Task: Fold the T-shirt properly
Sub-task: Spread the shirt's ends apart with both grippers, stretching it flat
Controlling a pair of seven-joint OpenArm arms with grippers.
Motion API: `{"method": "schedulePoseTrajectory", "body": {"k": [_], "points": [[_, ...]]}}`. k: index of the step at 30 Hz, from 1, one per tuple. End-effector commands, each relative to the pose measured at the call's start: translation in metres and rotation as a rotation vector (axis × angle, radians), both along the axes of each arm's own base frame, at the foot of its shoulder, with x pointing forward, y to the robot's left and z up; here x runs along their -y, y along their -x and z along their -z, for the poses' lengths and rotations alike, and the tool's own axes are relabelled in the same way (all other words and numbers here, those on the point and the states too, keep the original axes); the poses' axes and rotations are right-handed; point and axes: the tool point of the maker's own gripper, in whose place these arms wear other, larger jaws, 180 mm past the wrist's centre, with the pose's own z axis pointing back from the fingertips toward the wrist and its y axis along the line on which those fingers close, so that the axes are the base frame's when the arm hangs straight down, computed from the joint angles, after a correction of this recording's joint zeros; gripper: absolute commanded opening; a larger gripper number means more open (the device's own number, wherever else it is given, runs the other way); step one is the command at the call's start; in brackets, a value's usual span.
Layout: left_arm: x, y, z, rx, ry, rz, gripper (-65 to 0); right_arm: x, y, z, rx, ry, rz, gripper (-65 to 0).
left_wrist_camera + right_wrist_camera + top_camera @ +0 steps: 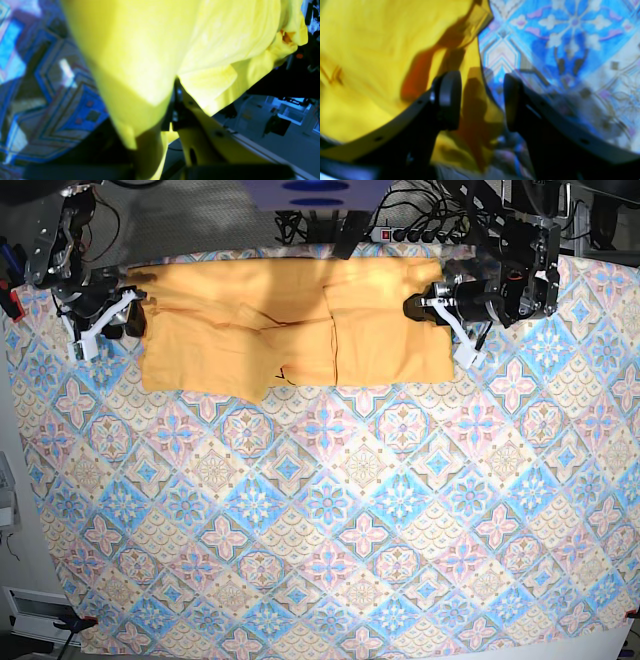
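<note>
Base view shows the T-shirt (290, 330) spread along the patterned cloth's (330, 520) far edge. Left gripper (418, 307) pinches its far-right edge; right gripper (482, 100) stands spread at its far-left edge.

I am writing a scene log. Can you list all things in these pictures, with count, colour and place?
T-shirt: one, yellow-orange, spread flat at the far edge of the table.
Patterned cloth: one, blue, pink and beige tiles, covering the table under the T-shirt.
Power strip: one, white, behind the table with dark cables.
Left gripper: one, dark, shut on the T-shirt's edge.
Right gripper: one, dark, open at the T-shirt's other end.
</note>
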Motion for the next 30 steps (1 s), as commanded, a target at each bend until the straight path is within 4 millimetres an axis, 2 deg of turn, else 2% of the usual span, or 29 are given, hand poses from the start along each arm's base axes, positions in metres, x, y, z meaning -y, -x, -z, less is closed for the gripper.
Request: {"method": "schedulePoseTrajectory", "body": {"k": [1, 5, 7, 11, 18, 24, 30], "points": [[-0.002, -0.005, -0.005, 0.022, -0.004, 0.005, -65.0, 0.016, -0.012, -0.018, 0.058, 0.006, 0.017, -38.2], [-0.002, -0.005, -0.005, 0.022, -0.004, 0.005, -65.0, 0.020, -0.017, -0.027, 0.076, -0.026, 0.042, -37.3], [-0.002, -0.005, -0.005, 0.022, -0.004, 0.005, -65.0, 0.018, -0.022, -0.030, 0.092, -0.044, 0.047, -34.5], [-0.002, -0.005, -0.004, 0.022, -0.005, 0.006, -65.0, 0.012, -0.019, -0.028, 0.060, -0.092, 0.049, -29.2], [-0.001, -0.005, -0.004, 0.022, -0.004, 0.007, -65.0, 0.009, -0.015, -0.023, 0.036, -0.104, 0.044, -28.8], [-0.001, -0.006, -0.004, 0.024, -0.003, 0.005, -65.0, 0.009, -0.003, -0.009, -0.034, -0.114, 0.051, -28.7], [-0.001, -0.006, -0.004, 0.024, -0.005, 0.006, -65.0, -0.008, 0.000, -0.001, -0.060, -0.133, 0.005, -28.7]]}}
